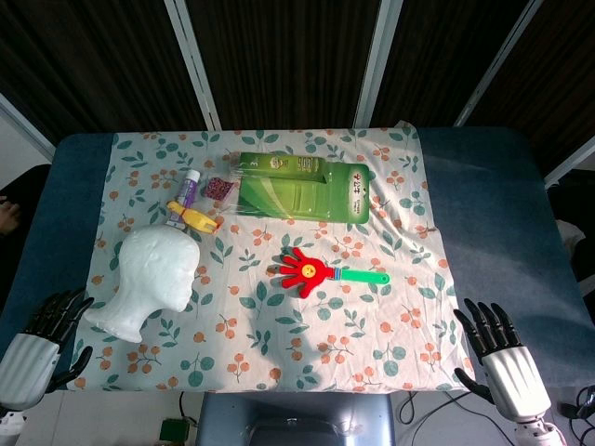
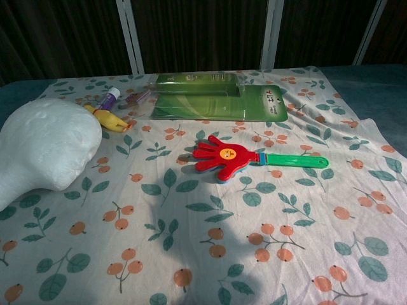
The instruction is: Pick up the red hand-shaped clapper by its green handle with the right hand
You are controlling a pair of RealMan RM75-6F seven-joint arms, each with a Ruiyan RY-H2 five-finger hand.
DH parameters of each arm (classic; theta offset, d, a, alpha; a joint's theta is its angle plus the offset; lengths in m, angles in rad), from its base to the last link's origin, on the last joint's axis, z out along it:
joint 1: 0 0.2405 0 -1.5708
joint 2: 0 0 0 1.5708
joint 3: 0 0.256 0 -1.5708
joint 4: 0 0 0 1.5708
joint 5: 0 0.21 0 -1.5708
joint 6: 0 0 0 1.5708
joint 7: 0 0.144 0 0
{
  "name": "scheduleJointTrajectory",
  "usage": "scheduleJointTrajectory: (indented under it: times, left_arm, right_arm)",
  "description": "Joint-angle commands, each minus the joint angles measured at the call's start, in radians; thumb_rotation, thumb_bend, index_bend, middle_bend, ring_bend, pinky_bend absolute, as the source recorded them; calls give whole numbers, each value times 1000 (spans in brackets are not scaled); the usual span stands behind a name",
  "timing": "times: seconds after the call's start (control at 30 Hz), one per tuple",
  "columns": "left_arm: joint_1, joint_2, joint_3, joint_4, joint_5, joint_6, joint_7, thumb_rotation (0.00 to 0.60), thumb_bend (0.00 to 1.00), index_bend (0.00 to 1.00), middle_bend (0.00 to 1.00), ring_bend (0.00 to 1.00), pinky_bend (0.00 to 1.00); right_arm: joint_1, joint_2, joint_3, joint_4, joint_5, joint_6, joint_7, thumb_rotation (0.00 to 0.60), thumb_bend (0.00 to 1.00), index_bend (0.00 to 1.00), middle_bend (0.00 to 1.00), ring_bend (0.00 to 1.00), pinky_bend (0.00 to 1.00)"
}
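The red hand-shaped clapper (image 1: 303, 268) lies flat near the middle of the floral cloth, its palm pointing left and its green handle (image 1: 364, 276) stretching right. The chest view shows the clapper (image 2: 220, 155) with a yellow face on its palm and the green handle (image 2: 294, 160) on the cloth. My right hand (image 1: 502, 358) hovers at the table's near right corner, fingers spread, holding nothing, well right of and nearer than the handle. My left hand (image 1: 42, 336) hangs at the near left corner, fingers apart and empty. Neither hand appears in the chest view.
A white foam mannequin head (image 1: 151, 276) lies at the left. Behind the clapper lies a green flat package (image 1: 302, 186). A yellow object (image 1: 195, 216), a small white-capped purple tube (image 1: 189, 189) and a dark purple item (image 1: 219, 189) sit at the back left.
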State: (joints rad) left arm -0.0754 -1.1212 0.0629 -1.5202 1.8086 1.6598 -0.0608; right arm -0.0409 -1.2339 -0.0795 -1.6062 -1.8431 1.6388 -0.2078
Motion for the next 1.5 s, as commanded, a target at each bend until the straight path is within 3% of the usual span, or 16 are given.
scheduleJointTrajectory:
  times: [0.03,0.27,0.5,0.63,0.77,1.03,1.27,1.5]
  left_arm:
    - [-3,-1,-2,3,-4,-3,-8,600,409,0,0,0,95]
    - [-21,-4,-6,5,-8,-25,-29,600,410,0,0,0,95]
    - [-26,-7,-9,4,-12,-31,-21,600,413,0,0,0,96]
    - [-21,-2,-4,3,-7,-20,-29,600,415,0,0,0,96]
    - [-13,5,-4,-8,-23,-19,-25,600,427,0,0,0,104]
    - [-4,21,6,-8,-5,4,-48,600,428,0,0,0,109]
    - [-4,27,6,-10,-4,7,-56,600,431,0,0,0,110]
    - [-3,27,7,-12,-7,2,-55,600,432,0,0,0,110]
  right_arm:
    - [2,-5,4,2,6,-5,-4,600,260,0,0,0,0]
    - [40,-51,50,26,66,-63,-1,600,260,0,0,0,0]
    - [208,-139,196,-35,271,-321,-90,600,261,14,0,0,0]
    - [304,-234,273,-11,412,-440,-222,600,280,169,0,0,0]
    - [379,-352,335,53,537,-484,-338,600,303,317,0,0,0]
    - [481,-518,395,183,715,-526,-421,600,359,450,0,0,0]
    - [547,-587,415,244,793,-545,-434,600,431,518,29,0,0]
    - [584,-623,423,263,849,-551,-453,600,431,518,30,0,0]
